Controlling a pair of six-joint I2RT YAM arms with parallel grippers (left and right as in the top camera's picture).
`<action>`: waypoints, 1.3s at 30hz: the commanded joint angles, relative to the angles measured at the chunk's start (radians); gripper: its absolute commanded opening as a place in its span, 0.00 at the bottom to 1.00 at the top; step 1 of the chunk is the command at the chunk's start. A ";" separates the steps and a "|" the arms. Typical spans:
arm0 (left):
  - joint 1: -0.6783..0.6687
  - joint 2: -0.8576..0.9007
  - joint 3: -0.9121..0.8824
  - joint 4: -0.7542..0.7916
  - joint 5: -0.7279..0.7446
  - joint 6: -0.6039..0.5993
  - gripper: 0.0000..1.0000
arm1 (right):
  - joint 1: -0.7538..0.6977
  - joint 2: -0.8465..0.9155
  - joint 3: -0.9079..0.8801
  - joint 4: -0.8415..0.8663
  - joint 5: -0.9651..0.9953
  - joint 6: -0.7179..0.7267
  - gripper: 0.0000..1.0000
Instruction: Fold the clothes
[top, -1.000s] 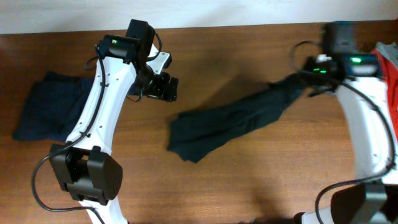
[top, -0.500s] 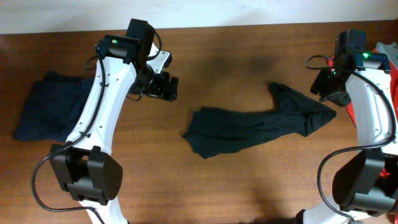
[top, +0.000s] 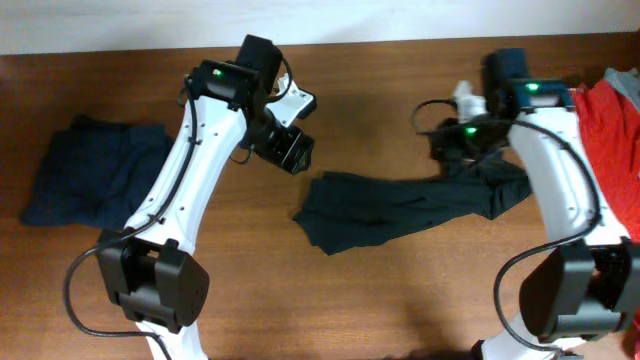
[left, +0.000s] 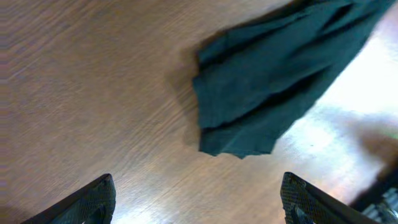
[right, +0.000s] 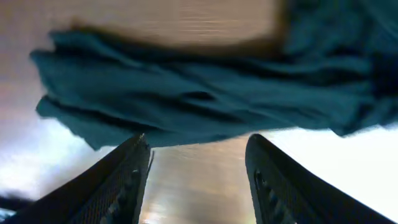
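The black T-shirt lies crumpled in a long strip across the middle of the table, clear of both grippers. My left gripper hovers just above and left of its left end. In the left wrist view this gripper is open, with only bare wood between its fingertips, and the shirt lies ahead of it. My right gripper hangs over the shirt's right part. In the right wrist view the right gripper is open over bare table, with the shirt just beyond its fingertips.
A navy garment lies on the left of the wooden table. A red garment is piled at the right edge. The table's far edge runs along a pale wall.
The right gripper opened and let the shirt drop onto the table, then moved left over its right end. The left arm swung right, closer to the shirt's left end.
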 joint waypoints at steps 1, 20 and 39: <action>0.015 0.016 0.004 0.006 -0.100 -0.031 0.84 | 0.086 0.069 0.000 0.027 -0.013 -0.113 0.52; 0.068 0.015 0.007 -0.098 -0.102 -0.035 0.84 | 0.149 0.336 0.000 0.110 0.096 -0.120 0.33; 0.071 0.015 0.007 -0.097 -0.101 -0.035 0.84 | 0.184 0.349 -0.017 0.132 0.092 -0.164 0.51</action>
